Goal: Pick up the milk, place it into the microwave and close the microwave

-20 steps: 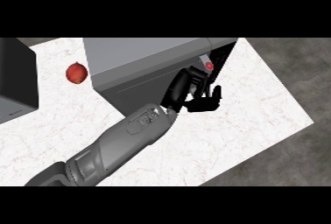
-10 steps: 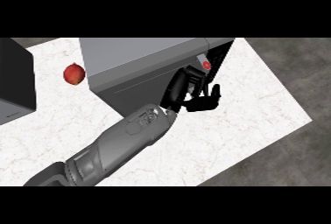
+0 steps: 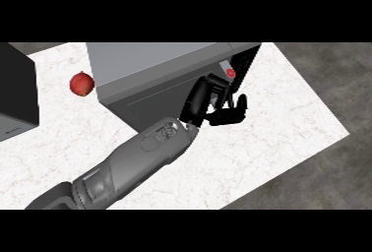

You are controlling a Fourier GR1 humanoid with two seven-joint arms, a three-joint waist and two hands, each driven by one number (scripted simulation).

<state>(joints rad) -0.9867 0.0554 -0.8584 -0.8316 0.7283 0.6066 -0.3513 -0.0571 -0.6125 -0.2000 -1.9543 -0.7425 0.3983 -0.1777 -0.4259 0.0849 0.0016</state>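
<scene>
Milk (image 3: pixel 229 70) long axis tilted into microwave (image 3: pixel 156 66) opening, right hand (image 3: pixel 210 106) fingers curled beneath, grip unclear

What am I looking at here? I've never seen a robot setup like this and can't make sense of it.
This one picture is taken from the robot's head, looking steeply down at a white counter. The grey forearm ends in a black right hand. The big grey box is a microwave with its door open. The hand's fingers curl round a milk carton, mostly hidden, at the opening. A red round thing lies left of the microwave, and a dark box sits at the left edge.
</scene>
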